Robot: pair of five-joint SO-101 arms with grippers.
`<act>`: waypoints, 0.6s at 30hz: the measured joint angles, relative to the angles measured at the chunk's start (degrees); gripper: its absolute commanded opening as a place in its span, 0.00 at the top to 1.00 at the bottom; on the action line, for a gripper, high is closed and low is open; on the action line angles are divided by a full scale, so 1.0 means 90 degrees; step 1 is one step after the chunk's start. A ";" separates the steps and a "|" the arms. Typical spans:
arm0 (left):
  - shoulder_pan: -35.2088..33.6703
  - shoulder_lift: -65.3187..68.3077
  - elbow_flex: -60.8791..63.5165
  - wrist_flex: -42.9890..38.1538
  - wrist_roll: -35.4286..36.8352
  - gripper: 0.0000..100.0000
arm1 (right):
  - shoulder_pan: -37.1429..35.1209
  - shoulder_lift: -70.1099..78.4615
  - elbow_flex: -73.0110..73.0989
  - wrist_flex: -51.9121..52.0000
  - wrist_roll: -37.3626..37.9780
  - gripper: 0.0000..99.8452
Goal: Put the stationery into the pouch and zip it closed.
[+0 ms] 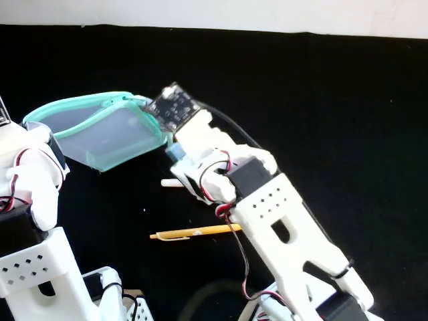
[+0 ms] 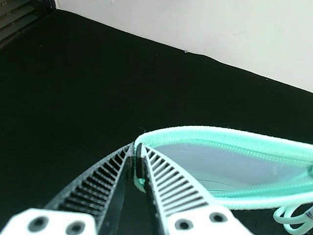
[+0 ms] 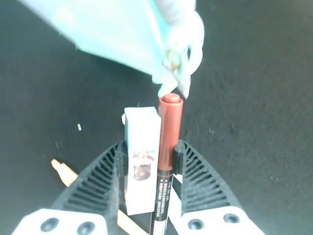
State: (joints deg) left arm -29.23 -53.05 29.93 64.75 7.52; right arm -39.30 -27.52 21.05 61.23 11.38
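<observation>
Jaws clamping marker [image 3: 167, 132] and white block [image 3: 142, 152], right gripper [image 3: 150, 145] aims them lengthwise at 10 o'clock toward pouch [image 1: 100, 134] that left gripper [image 2: 136, 157] pinches

The right hand [image 3: 150, 147] grips a small white block [image 3: 142, 161] and a red-brown marker [image 3: 168, 132] side by side, the marker's cap near the mint pouch [image 3: 107, 29] and its zip pull [image 3: 172, 58]; a tan stick [image 3: 63, 171] lies on the black surface [image 3: 254, 122]
</observation>
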 measured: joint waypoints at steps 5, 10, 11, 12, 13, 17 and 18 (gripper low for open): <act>0.0000 0.0000 0.0000 0.0000 0.0000 0.99 | 0.0020 -0.0303 -0.0205 -0.0205 -0.0772 0.99; 0.0000 0.0000 0.0000 0.0000 0.0000 0.99 | 0.0020 -0.0361 -0.0957 -0.0205 -0.1573 0.99; 0.0000 0.0000 0.0000 0.0000 0.0000 0.99 | 0.0020 -0.0371 -0.1074 -0.0205 -0.1700 0.99; 0.0000 0.0000 0.0000 0.0000 0.0000 0.99 | 0.0020 -0.0381 -0.1172 -0.0205 -0.1827 0.99; 0.0000 0.0000 0.0000 0.0000 0.0000 0.99 | 0.0020 -0.0381 -0.1260 -0.0205 -0.1963 0.99; 0.0000 0.0000 0.0000 0.0000 0.0000 0.99 | 0.0020 -0.0381 -0.1426 -0.0283 -0.2374 0.99; 0.0000 0.0000 0.0000 0.0000 0.0000 0.99 | 0.0020 -0.0381 -0.1504 -0.0322 -0.2452 0.99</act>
State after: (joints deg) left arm -29.23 -53.05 29.93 64.75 7.52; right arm -39.12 -30.95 7.52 58.33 -10.68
